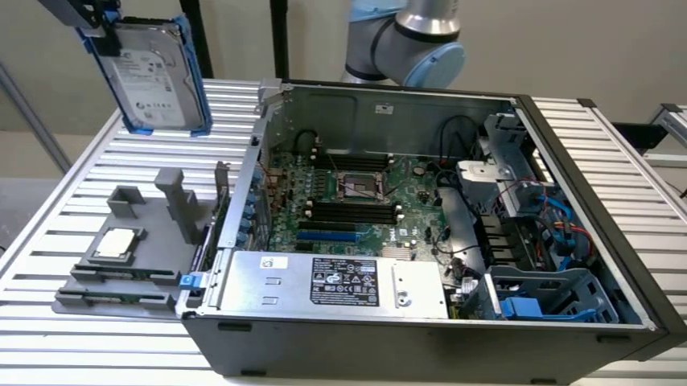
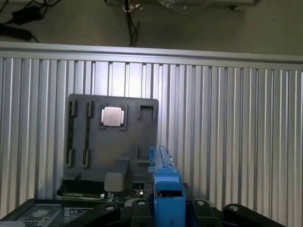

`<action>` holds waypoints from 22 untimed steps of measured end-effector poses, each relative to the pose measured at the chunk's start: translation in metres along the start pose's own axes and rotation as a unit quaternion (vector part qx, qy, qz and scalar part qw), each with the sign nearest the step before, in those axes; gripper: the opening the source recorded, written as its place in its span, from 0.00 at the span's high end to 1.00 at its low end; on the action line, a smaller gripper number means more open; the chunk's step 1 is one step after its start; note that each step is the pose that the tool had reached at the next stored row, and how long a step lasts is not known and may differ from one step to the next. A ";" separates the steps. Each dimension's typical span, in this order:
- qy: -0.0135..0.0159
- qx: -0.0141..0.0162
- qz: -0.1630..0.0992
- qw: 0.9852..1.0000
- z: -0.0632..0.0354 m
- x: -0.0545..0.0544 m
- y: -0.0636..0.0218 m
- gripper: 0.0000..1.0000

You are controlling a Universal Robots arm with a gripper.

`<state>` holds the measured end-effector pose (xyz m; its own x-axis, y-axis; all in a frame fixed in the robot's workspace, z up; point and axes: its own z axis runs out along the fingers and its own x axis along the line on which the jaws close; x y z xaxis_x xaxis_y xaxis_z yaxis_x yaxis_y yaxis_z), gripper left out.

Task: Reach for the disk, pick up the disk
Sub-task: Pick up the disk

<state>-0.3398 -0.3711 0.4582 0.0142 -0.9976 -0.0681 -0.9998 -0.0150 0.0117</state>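
Tool: I have the tool (image 1: 95, 28) clamped on the upper end of the disk (image 1: 156, 68). In the wrist view its dark fingers (image 2: 142, 213) sit on either side of the blue caddy.
Disk: it hangs in the air in the tool's grip, off the counter (image 1: 64, 185). It stands on edge and slightly tilted, with the white label towards the exterior camera.
Disk from the case: it is to the exterior view's left of the open computer case (image 1: 429, 241), up by the case's far corner.
Edges: the caddy's blue side is near the case's upright side wall (image 1: 257, 137) but apart from it. The caddy's lower edge is well above the counter slats.
Holder: a grey holder (image 1: 129, 265) lies flat on the counter just beside the case, on the exterior view's left. I cannot tell whether its upright posts stand right under the disk.
Chip: a small silver chip (image 1: 116, 244) sits in a recess of the holder, well apart from the disk.
Room: there are bare slats beyond the holder, away from the case.
Arm: the arm's grey and blue joint (image 1: 419, 36) stands behind the case.
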 end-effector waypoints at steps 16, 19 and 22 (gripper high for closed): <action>-0.016 0.000 -0.007 1.000 -0.0431 0.002 -0.0636 0.67; -0.016 0.000 -0.007 1.000 -0.0443 0.005 -0.0772 0.67; -0.016 0.000 -0.007 1.000 -0.0448 0.009 -0.0908 0.67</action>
<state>-0.2483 -0.3815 0.5012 0.0287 -0.9945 -0.1005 -0.9995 -0.0299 0.0110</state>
